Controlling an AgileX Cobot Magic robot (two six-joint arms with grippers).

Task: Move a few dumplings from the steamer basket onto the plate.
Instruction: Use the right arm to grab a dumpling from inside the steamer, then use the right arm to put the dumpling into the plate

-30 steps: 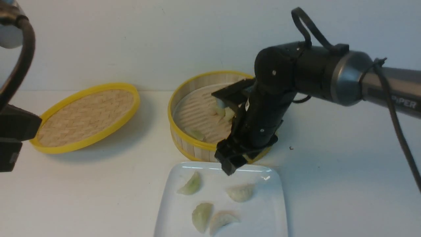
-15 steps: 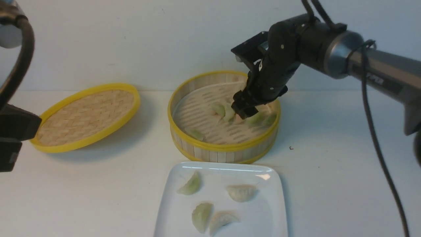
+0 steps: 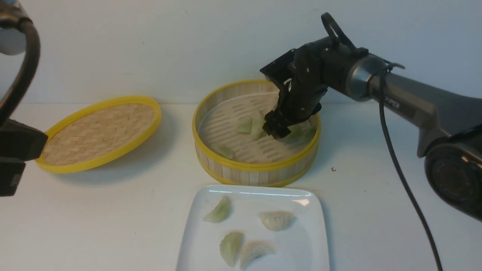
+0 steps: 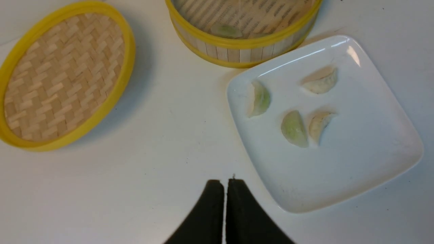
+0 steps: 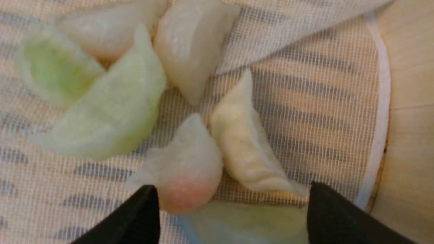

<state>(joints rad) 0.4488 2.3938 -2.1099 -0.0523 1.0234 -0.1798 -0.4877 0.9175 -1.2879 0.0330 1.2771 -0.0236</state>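
Moved: I am watching the right hand [image 3: 276, 131] leaving the far edge of the plate [image 3: 301, 241], where it was a second ago, and sinking into the steamer basket [image 3: 241, 175]. Nothing on the plate is shifting.
Right hand: it is hanging spread open and empty. Its fingers are straddling a pink-tipped dumpling [image 5: 184, 169] and a whitish dumpling [image 5: 247, 152], which are lying against each other just beyond the tips.
Left hand: the left hand [image 4: 225, 184] is waiting with its fingers pressed together on nothing, the plate and the basket both well off to its right.
Done: four dumplings [image 3: 276, 220] are lying on the plate, well in front of the right hand.
Left: more green dumplings [image 3: 244, 125] are sitting around the right hand. I am judging "a few" nearly met, with this pick as one more.
Lid: the lid [image 3: 99, 133] is resting on the tabletop [image 3: 376, 195], well off to the right hand's left.
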